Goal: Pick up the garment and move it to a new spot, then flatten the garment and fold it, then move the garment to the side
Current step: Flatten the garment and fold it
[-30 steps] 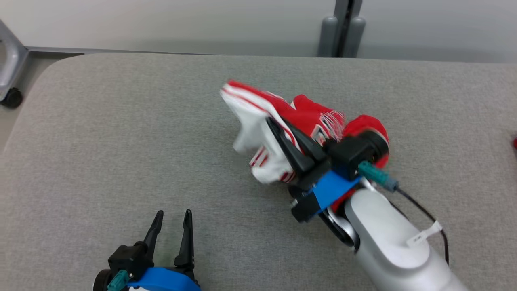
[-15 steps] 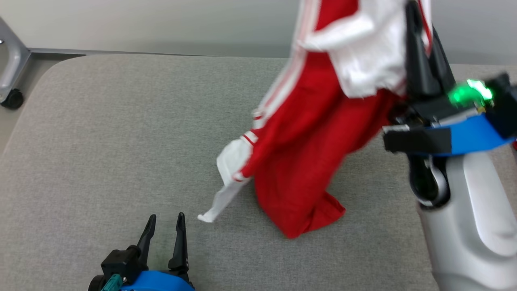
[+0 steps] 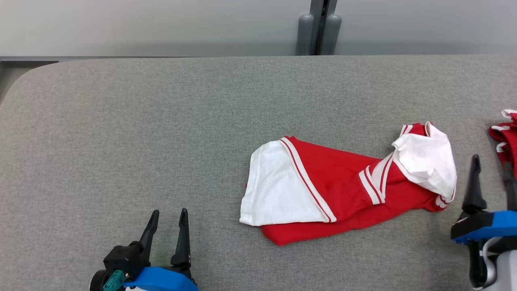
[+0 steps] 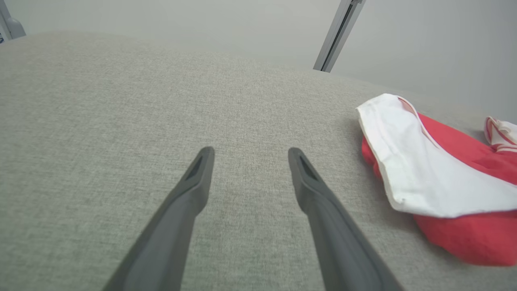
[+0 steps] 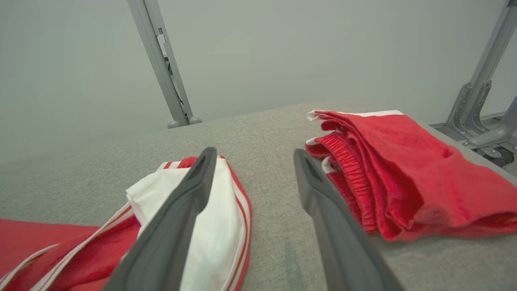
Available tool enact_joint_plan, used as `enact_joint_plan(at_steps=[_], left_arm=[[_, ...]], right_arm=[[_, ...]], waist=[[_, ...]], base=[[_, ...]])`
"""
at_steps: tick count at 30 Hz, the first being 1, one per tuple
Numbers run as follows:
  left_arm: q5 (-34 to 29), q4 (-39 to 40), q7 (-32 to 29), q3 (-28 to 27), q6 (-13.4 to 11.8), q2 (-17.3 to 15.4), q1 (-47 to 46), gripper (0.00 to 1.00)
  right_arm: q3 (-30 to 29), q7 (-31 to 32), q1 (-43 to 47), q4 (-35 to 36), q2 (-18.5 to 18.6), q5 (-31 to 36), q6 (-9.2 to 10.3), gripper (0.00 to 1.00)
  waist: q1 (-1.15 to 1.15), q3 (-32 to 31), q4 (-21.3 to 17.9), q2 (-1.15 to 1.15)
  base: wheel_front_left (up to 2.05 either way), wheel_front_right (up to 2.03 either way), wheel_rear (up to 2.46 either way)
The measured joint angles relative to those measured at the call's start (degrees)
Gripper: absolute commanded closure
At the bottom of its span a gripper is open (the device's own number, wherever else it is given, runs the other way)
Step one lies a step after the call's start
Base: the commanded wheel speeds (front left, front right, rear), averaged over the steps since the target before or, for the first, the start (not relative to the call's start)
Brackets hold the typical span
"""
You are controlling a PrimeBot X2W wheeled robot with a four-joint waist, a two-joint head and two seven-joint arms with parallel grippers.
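The garment (image 3: 323,186), red with white panels and white stripes, lies crumpled and partly spread on the grey padded table (image 3: 121,121), right of centre. My right gripper (image 3: 492,161) stands open and empty just right of the garment's white end. In the right wrist view that gripper (image 5: 254,152) points over bare table, with the garment (image 5: 218,226) under its left finger. My left gripper (image 3: 169,212) is open and empty at the lower left, well apart from the garment. In the left wrist view its fingers (image 4: 250,151) hover over bare table, with the garment (image 4: 424,178) off to the right.
A second red garment (image 3: 505,137) lies bunched at the table's right edge, seen close beside my right finger as a red pile (image 5: 404,169). A grey post (image 3: 319,28) stands behind the table's far edge. Metal frame legs (image 5: 476,113) show beyond the right end.
The right gripper, which held the garment high half a second ago, has let it go. The garment now lies on the table, and the right arm has drawn back to the lower right. The head view has shifted.
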State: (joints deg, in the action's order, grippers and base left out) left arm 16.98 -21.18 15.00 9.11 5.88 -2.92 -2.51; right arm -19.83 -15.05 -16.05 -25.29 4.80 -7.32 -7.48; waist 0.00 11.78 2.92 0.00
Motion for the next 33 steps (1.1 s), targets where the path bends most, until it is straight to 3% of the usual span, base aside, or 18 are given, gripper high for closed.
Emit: enact_joint_plan(at_steps=[4, 7, 10, 16, 27, 33], left_arm=[[0.0, -0.2, 0.0, 0.4, 0.0, 0.0, -0.2, 0.00], [0.2, -0.4, 0.0, 0.9, 0.1, 0.0, -0.3, 0.00], [0.6, -0.6, 0.0, 1.2, 0.1, 0.0, -0.2, 0.00], [0.7, -0.7, 0.0, 1.2, 0.1, 0.0, 0.2, 0.00], [1.1, -1.0, 0.0, 2.0, 0.1, 0.0, 0.6, 0.00], [1.1, -1.2, 0.0, 2.5, 0.2, 0.0, 0.5, 0.00]], right_arm=[[4.3, 0.0, 0.4, 1.7, -1.0, 1.3, -0.01, 0.00], [11.0, 0.0, 1.2, 2.6, -1.2, 0.0, -0.01, 0.00], [17.3, 0.0, 2.8, 2.5, -1.8, -2.4, -0.02, 0.00], [23.4, 0.0, 5.2, 1.1, -1.7, -7.7, -0.01, 0.00], [28.2, 0.0, 8.0, -1.3, -1.4, -12.6, -0.01, 0.00], [24.1, 0.0, 8.7, -1.2, -1.5, -14.0, -0.01, 0.00]], waist=[[0.00, -0.1, -0.1, 0.00], [0.00, -0.4, 0.3, 0.00], [0.00, -0.6, 0.9, 0.00], [0.00, -1.0, 1.7, 0.00], [0.00, -0.6, 2.4, 0.00], [0.00, -1.2, 2.8, 0.00]], base=[[0.00, 0.00, 0.00], [0.00, 0.00, 0.00], [0.00, 0.00, 0.00], [0.00, 0.00, 0.00], [0.00, 0.00, 0.00], [0.00, 0.00, 0.00]])
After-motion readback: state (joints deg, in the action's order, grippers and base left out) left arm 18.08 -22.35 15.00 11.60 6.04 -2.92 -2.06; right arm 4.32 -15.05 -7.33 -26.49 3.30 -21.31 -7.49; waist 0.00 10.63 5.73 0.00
